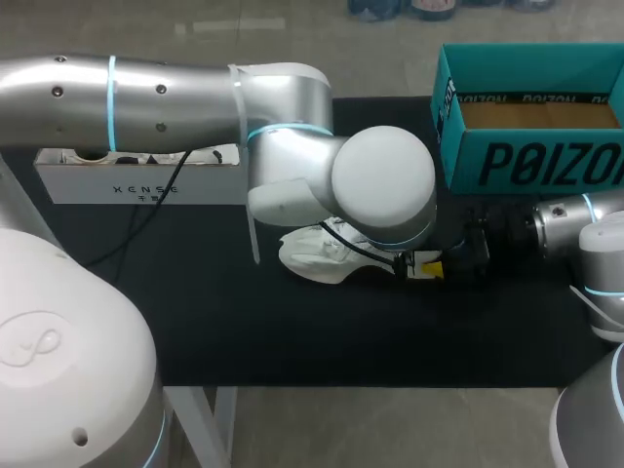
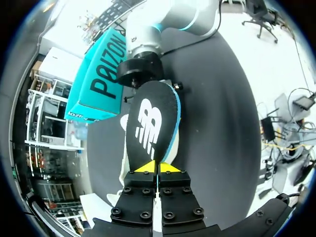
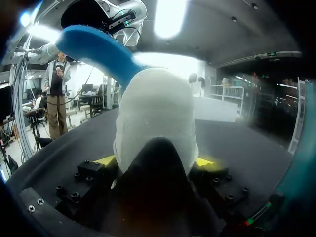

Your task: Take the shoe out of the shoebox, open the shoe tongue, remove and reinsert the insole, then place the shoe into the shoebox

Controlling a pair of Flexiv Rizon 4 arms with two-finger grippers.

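A white shoe (image 1: 314, 255) lies on the black mat (image 1: 195, 312), mostly hidden under my left arm's wrist (image 1: 382, 180). In the right wrist view the shoe (image 3: 155, 118) fills the gap between the fingers of my right gripper (image 3: 155, 160), and both yellow tips press its sides. My left gripper (image 2: 158, 168) is shut on one end of the black insole (image 2: 150, 123), which has a white logo and a blue underside. The insole (image 3: 96, 47) rises out of the shoe's opening. The open teal shoebox (image 1: 531, 117) stands at the back right, just behind my right gripper (image 1: 458, 258).
A long white box (image 1: 136, 177) with a black cable stands at the back left of the mat. The mat's front edge (image 1: 341, 382) runs close to the table's front edge. Bare mat lies in front of the shoe and to its left.
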